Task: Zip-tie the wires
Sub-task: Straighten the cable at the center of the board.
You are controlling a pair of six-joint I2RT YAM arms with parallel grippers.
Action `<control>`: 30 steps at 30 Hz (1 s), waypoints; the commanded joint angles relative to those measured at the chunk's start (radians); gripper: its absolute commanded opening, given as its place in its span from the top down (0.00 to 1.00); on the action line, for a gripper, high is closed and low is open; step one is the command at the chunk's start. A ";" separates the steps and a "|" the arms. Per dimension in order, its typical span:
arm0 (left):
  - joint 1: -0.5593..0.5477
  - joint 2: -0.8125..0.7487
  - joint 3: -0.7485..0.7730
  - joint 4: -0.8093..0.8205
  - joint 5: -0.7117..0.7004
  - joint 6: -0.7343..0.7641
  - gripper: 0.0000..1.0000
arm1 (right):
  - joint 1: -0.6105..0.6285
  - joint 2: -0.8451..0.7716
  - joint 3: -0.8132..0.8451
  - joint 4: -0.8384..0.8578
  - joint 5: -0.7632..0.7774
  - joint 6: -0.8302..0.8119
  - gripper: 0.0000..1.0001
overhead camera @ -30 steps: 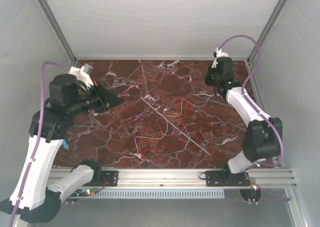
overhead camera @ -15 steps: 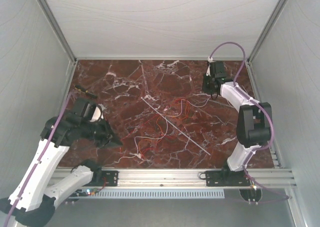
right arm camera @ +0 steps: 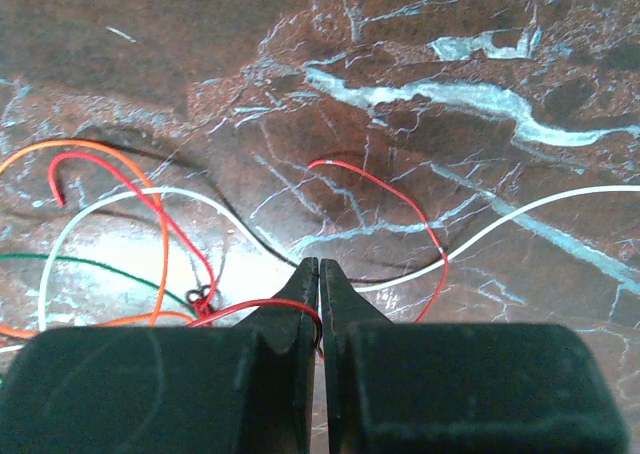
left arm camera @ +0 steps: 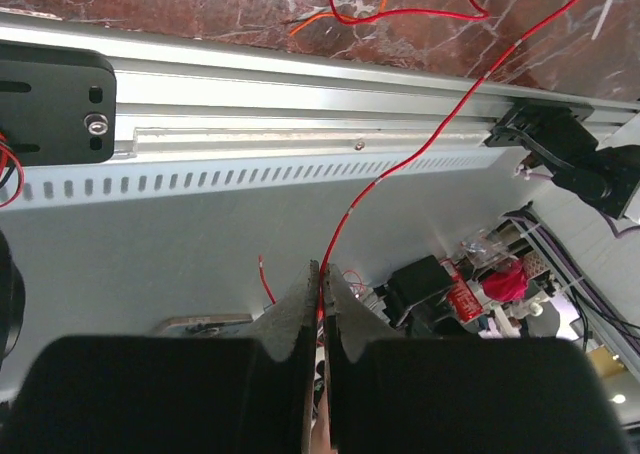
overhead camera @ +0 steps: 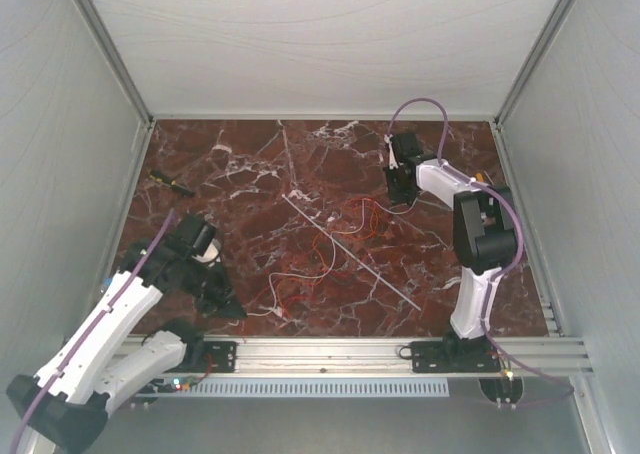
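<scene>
Where the overhead view takes in the whole bench, we list the following.

1. Marble table (overhead camera: 250, 164): dark red with white veins; an aluminium rail (left arm camera: 300, 84) runs along its near edge.
2. Zip tie (overhead camera: 350, 251): a pale straight strip lying flat and diagonal across the middle of the table, from upper left to lower right. It is free of both grippers.
3. Wires (overhead camera: 362, 216): loose red, orange and white curls spread around and across the zip tie at mid-table, with one white strand trailing toward the near edge.
4. Left gripper (overhead camera: 225, 304): raised over the near-left part of the table. In its wrist view we see the left gripper (left arm camera: 320, 274) with its jaws pressed together on a red strand (left arm camera: 430, 134), which runs taut from the pads up over the rail and onto the marble.
5. Right gripper (overhead camera: 397, 192): at the far right of the wire cluster. Its wrist view shows the right gripper (right arm camera: 318, 266) with its jaws together and no gap between them, tips down among the strands. A red strand reaches the fingertip, but we cannot tell whether it is pinched. A white wire (right arm camera: 560, 202), an orange wire (right arm camera: 163, 254) and a green wire (right arm camera: 60, 259) lie close by on the marble.
6. Small dark object (overhead camera: 172, 184): on the left of the table, well apart from the wires; we cannot tell what it is.
</scene>
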State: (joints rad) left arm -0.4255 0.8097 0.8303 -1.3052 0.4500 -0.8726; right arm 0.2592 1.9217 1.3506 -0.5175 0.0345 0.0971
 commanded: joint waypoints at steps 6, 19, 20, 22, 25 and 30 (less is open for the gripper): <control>-0.093 0.087 -0.093 0.137 0.035 -0.049 1.00 | 0.029 0.081 0.078 -0.122 0.088 -0.043 1.00; -0.193 0.231 -0.177 0.301 0.011 -0.063 1.00 | 0.042 0.110 0.102 -0.155 0.080 -0.038 0.85; -0.193 0.238 -0.178 0.305 0.008 -0.059 1.00 | 0.042 0.106 0.100 -0.157 0.081 -0.035 0.83; -0.192 0.247 -0.182 0.309 0.001 -0.052 1.00 | 0.042 0.095 0.096 -0.162 0.084 -0.034 0.77; -0.193 0.265 -0.183 0.318 -0.004 -0.040 0.99 | 0.042 0.077 0.097 -0.169 0.091 -0.031 0.71; -0.194 0.295 -0.177 0.333 0.019 -0.012 0.86 | 0.042 0.044 0.111 -0.187 0.110 -0.035 0.58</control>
State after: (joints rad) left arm -0.6117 1.0885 0.6449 -0.9966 0.4561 -0.9154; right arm 0.2947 2.0151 1.4307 -0.6613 0.1181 0.0669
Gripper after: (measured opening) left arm 0.088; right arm 0.390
